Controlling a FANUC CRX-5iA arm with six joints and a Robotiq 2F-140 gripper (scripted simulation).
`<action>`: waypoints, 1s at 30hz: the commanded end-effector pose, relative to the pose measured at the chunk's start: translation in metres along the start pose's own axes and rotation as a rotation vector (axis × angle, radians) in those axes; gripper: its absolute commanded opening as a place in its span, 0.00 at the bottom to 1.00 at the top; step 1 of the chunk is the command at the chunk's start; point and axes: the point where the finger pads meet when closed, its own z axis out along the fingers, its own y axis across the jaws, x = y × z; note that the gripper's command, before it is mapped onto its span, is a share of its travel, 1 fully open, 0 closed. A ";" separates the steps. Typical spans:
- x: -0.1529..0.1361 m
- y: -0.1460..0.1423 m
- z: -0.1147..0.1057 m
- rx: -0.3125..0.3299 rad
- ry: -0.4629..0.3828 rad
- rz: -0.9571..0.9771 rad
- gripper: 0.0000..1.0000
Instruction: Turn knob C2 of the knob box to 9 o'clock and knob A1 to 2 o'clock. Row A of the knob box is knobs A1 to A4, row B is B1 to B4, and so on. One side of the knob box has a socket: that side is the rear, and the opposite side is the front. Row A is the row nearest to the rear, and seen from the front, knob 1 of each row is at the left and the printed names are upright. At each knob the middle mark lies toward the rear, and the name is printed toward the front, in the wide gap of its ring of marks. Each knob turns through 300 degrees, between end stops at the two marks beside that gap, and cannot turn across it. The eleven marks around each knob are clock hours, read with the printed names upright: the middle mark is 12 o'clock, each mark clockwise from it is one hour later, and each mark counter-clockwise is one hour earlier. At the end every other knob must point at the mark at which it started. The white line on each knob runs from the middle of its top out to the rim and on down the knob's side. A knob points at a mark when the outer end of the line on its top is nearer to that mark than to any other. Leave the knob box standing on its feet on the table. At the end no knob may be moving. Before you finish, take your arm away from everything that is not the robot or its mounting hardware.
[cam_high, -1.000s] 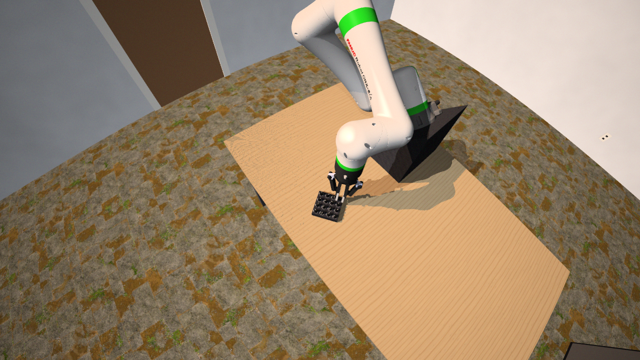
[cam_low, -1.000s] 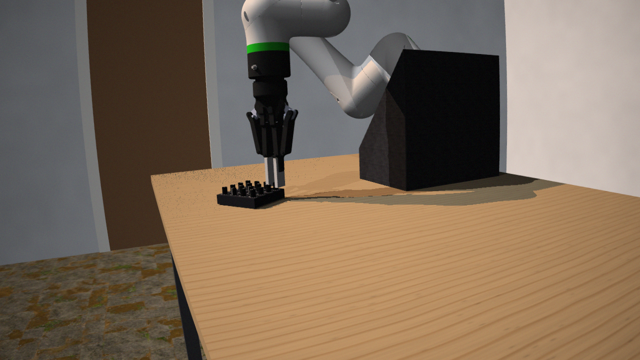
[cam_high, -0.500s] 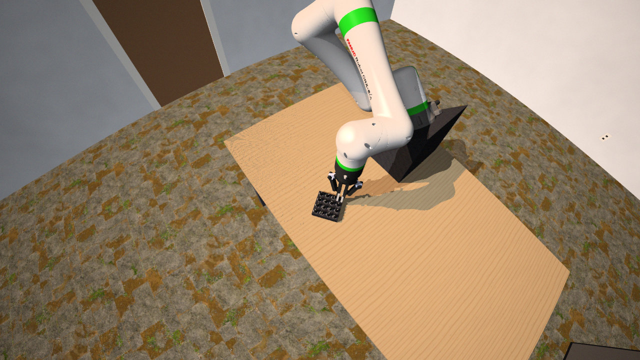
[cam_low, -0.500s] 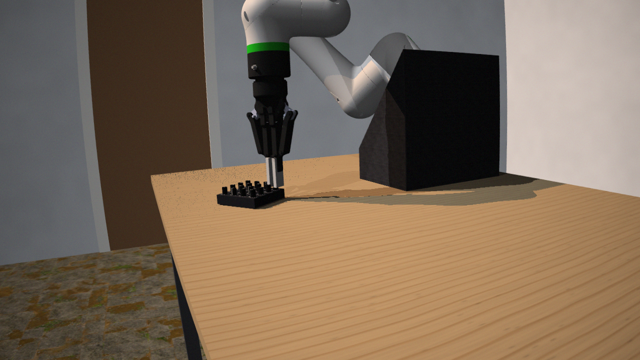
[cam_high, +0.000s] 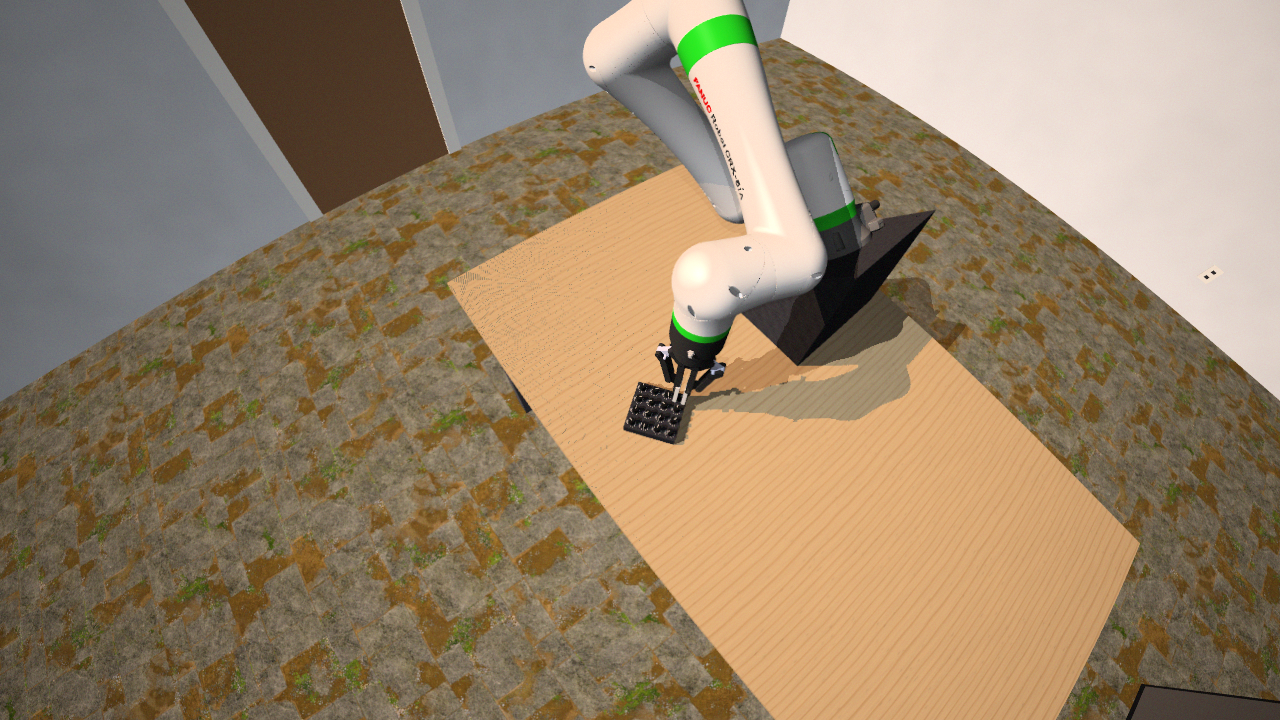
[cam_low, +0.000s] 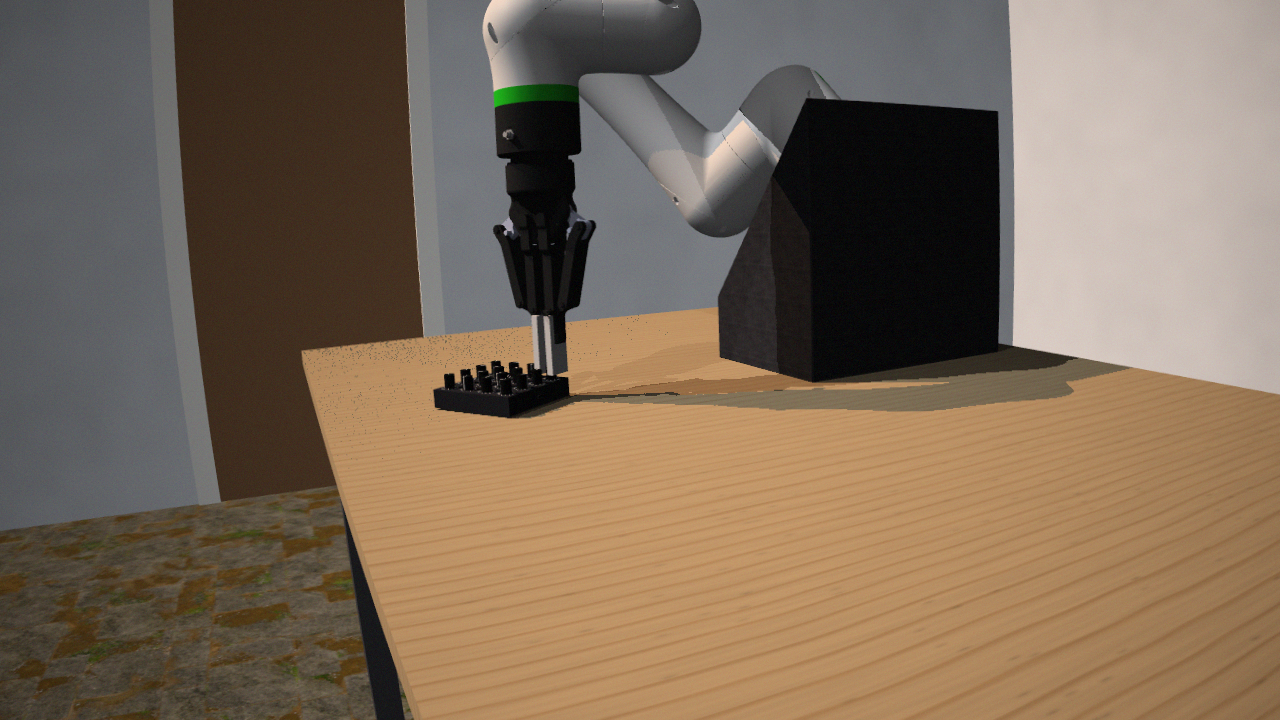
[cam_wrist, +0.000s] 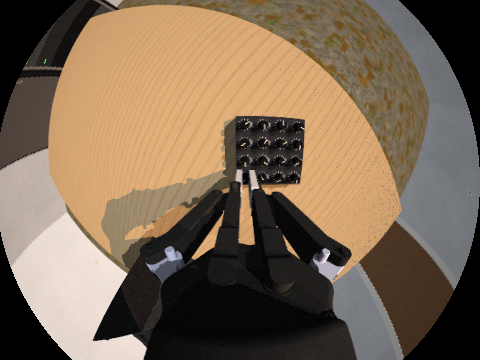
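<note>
The knob box (cam_high: 648, 436) (cam_low: 474, 402) (cam_wrist: 301, 136) is black and stands flat on the table, with four rows of black knobs carrying small white lines. My gripper (cam_high: 680, 395) (cam_low: 546, 367) (cam_wrist: 245, 178) points straight down at the box corner nearest the arm base. Its pale fingertips stand close together on either side of the corner knob (cam_wrist: 245, 177) and are shut on it. The fingers hide most of this knob and its line. The printed names are too small to read, and the socket is not visible in any view.
The wooden table (cam_high: 859, 537) (cam_low: 805, 537) (cam_wrist: 150, 100) has its long edge close to the box's far side. The big dark pedestal (cam_high: 796, 331) (cam_low: 904, 241) of the arm stands behind and to the right of the gripper. Neighbouring knobs stand close beside the fingers.
</note>
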 end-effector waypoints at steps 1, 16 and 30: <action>0.000 0.000 0.000 0.000 0.000 0.000 0.05; 0.000 0.000 0.000 0.000 0.000 0.000 0.05; 0.000 0.000 0.000 0.000 0.000 0.036 0.05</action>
